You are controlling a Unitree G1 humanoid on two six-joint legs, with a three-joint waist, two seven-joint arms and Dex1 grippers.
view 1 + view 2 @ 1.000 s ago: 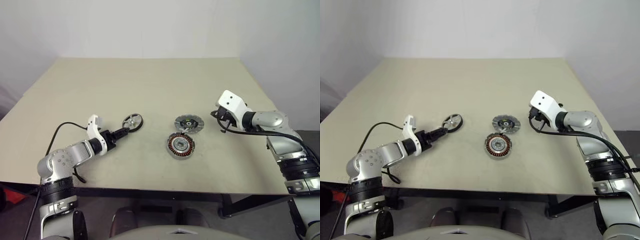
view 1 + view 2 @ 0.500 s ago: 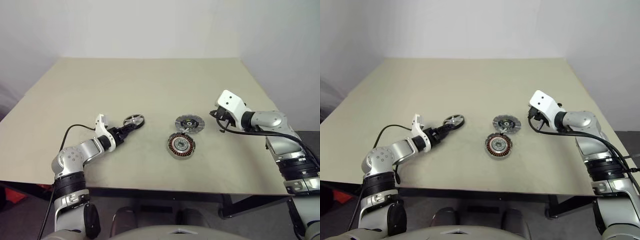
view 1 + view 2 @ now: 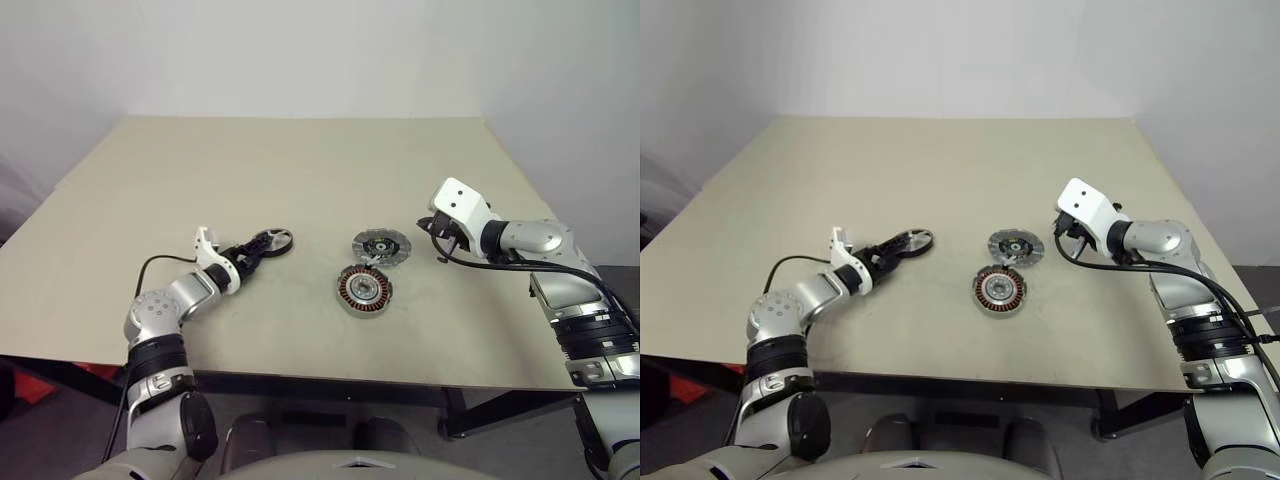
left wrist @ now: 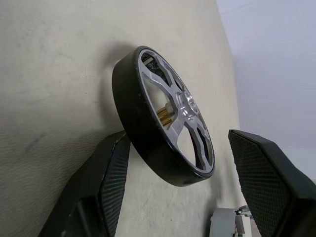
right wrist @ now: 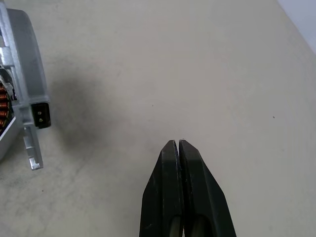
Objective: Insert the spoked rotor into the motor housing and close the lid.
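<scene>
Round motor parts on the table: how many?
3: spoked rotor between the left gripper's fingers, lid mid-table, motor housing just in front of it. None appear hidden.

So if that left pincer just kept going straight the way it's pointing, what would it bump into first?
The spoked rotor. It already sits between the open fingers of the left pincer, one finger right by its dark rim, so the wheel looks like the first contact.

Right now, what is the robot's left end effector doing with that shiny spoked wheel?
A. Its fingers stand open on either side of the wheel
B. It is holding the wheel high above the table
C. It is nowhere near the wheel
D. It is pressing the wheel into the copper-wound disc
A: the left end effector has one black finger on each side of the spoked rotor, and a gap shows beside the right finger.
</scene>
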